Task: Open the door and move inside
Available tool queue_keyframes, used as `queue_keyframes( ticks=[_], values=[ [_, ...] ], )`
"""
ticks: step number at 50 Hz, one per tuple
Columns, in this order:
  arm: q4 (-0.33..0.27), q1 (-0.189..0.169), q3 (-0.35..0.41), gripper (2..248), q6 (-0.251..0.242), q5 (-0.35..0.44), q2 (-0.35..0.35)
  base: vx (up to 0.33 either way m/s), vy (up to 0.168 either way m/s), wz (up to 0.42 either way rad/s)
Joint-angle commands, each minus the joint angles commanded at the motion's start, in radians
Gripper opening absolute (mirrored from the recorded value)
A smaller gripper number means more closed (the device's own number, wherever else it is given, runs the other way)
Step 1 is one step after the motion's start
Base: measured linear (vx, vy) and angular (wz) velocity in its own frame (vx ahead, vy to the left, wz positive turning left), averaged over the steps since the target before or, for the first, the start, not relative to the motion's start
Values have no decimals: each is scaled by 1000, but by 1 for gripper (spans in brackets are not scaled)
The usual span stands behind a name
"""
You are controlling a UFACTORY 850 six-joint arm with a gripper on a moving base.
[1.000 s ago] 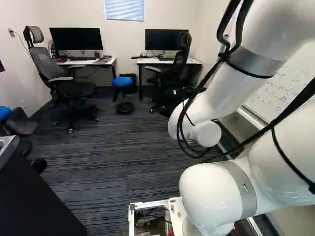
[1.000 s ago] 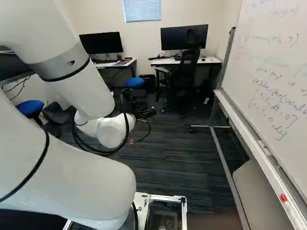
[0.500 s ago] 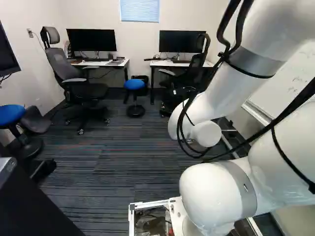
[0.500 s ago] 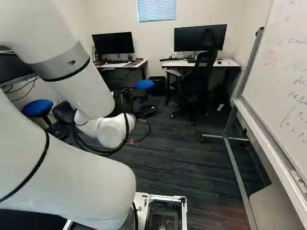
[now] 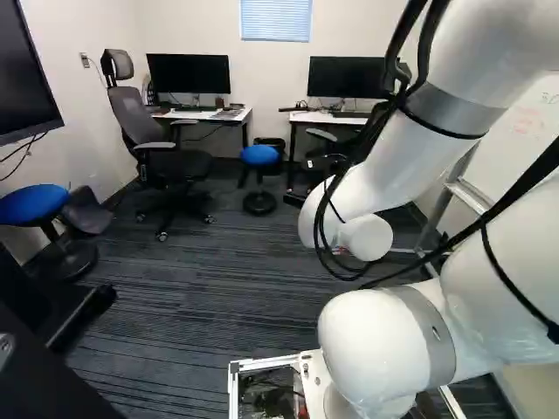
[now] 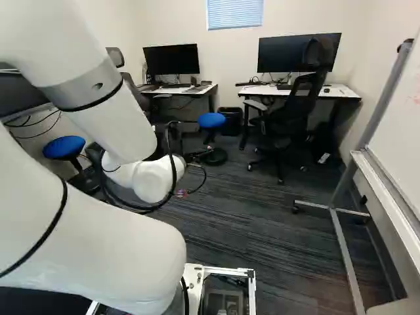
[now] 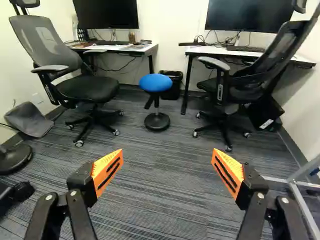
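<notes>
No door can be made out in any view. The wrist view has my gripper (image 7: 168,151) open, its two orange-padded fingers wide apart with only carpeted floor (image 7: 162,180) seen beyond the gap. In the base views the white wrist (image 5: 365,237) hides most or all of the gripper. The arm is folded over the base, with black cables looping around the wrist.
Ahead stand a blue stool (image 7: 156,82), a grey office chair (image 7: 85,87), a black chair (image 7: 240,85) and two desks with monitors. Another blue stool (image 5: 33,205) is on the left. A whiteboard stand (image 6: 348,256) is on the right, a dark object (image 5: 44,375) close at left.
The base has turned left: the scene has shifted rightward in both base views, showing more of the left wall and less of the whiteboard. The arm holds its pose against its lowest joint.
</notes>
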Motion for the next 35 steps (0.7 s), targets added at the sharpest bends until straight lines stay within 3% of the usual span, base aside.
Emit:
queue_keyframes(
  ticks=[14, 35],
  values=[
    [0, 0, 0, 247, 0, 0, 0, 227, 74, 178],
    [0, 0, 0, 247, 0, 0, 0, 221, 38, -7]
  ],
)
